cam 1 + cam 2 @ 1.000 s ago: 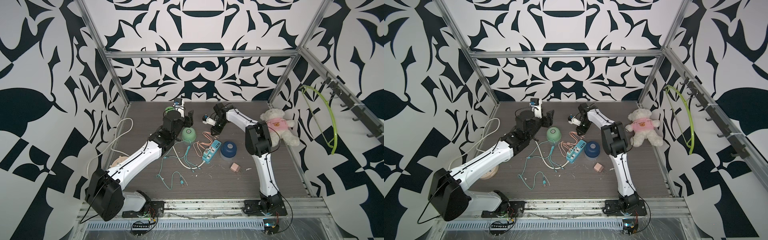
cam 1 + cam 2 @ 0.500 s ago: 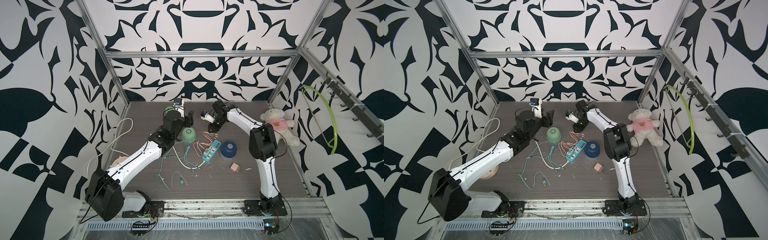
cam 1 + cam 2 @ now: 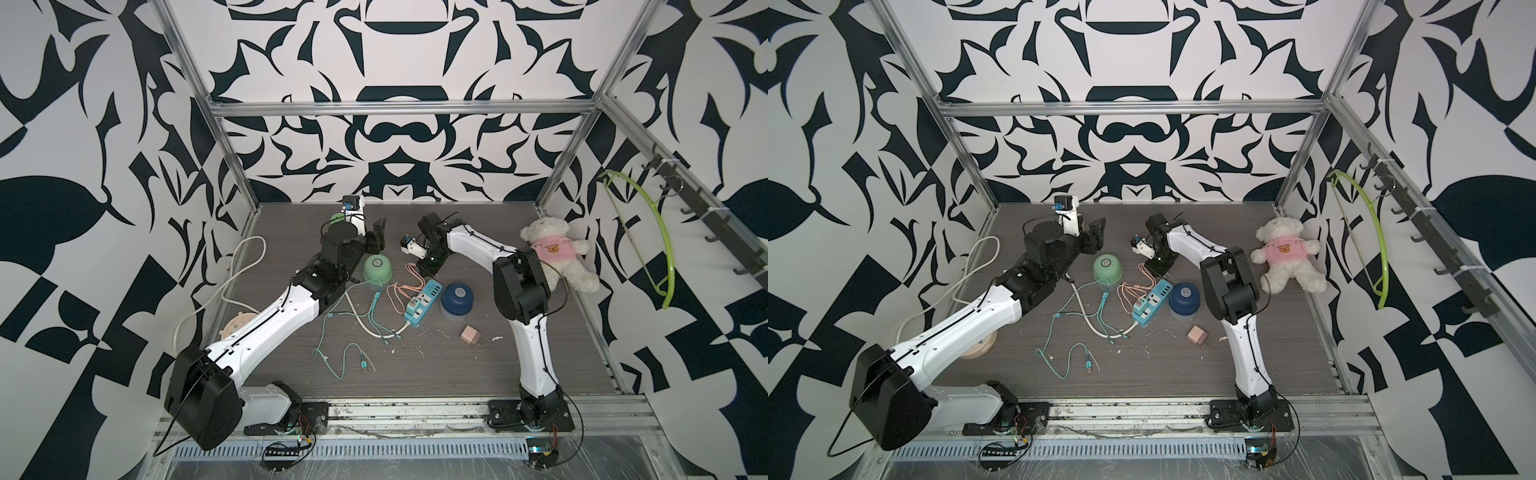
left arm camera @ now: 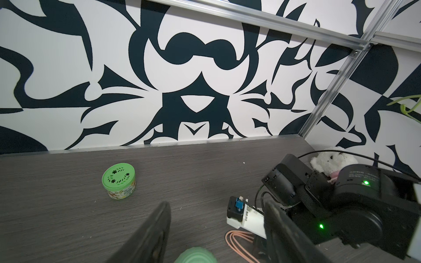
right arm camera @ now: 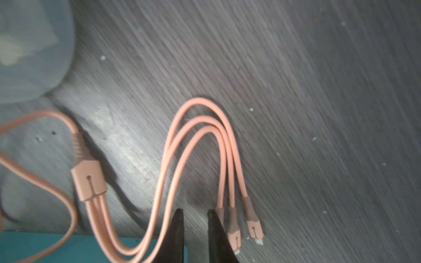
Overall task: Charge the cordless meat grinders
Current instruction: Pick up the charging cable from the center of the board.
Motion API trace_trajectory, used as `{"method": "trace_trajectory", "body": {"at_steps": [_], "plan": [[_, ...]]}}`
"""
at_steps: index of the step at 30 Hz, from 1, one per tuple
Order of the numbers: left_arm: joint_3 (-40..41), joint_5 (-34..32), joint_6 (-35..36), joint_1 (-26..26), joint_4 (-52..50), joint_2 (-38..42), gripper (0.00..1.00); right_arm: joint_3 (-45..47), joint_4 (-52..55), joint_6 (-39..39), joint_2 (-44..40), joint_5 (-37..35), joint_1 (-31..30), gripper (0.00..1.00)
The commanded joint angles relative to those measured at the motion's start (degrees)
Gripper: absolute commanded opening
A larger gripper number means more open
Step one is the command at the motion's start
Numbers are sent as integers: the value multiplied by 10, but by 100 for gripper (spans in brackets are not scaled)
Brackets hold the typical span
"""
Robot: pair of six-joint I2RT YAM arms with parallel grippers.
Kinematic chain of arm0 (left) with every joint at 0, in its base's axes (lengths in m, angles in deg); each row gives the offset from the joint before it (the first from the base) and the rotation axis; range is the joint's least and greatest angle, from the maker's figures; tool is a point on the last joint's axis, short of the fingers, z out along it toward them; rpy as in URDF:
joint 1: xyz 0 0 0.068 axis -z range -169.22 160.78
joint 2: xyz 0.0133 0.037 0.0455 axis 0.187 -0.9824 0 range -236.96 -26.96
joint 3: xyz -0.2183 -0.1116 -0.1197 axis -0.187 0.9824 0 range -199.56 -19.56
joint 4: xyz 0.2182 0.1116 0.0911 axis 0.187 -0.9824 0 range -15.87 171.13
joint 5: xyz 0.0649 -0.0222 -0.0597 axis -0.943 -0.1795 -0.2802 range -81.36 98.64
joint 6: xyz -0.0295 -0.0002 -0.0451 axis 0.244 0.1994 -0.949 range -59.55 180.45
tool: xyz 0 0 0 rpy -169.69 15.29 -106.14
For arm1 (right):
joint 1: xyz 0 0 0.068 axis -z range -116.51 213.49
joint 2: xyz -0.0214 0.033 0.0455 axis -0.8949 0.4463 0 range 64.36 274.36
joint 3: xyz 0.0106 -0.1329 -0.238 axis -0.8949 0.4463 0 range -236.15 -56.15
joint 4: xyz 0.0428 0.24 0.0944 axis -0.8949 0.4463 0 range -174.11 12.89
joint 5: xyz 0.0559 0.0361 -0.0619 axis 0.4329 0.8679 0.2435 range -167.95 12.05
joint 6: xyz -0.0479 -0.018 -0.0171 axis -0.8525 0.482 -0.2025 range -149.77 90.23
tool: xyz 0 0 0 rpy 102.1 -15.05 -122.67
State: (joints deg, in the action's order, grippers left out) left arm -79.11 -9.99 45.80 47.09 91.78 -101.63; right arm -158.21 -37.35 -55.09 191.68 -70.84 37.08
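Left gripper (image 4: 216,211) is hovering open by mint-green dome-shaped meat grinder (image 3: 377,267) | right gripper (image 5: 194,214) is standing slightly parted, empty, beside pink cable plugs (image 5: 234,225) | dark-blue dome-shaped grinder (image 3: 457,297) is sitting beside blue power strip (image 3: 424,301) | green lidded jar (image 4: 118,182): label unreadable

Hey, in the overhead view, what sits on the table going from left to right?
Round beige disc, mint green dome-shaped meat grinder, light blue power strip, dark blue dome-shaped meat grinder, white teddy bear in pink shirt.
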Motion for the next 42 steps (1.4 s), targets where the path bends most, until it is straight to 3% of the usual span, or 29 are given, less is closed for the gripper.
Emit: {"method": "trace_trajectory", "body": {"at_steps": [1,27,42], "plan": [[9,0,-3,-3,11,12,68,9,-6,11,-20,-30,-2,18],[14,10,4,-3,17,12,68,6,-1,-2,-23,-75,-6,18],[16,12,7,-5,16,12,68,20,11,-6,-2,-87,-16,9]]}}
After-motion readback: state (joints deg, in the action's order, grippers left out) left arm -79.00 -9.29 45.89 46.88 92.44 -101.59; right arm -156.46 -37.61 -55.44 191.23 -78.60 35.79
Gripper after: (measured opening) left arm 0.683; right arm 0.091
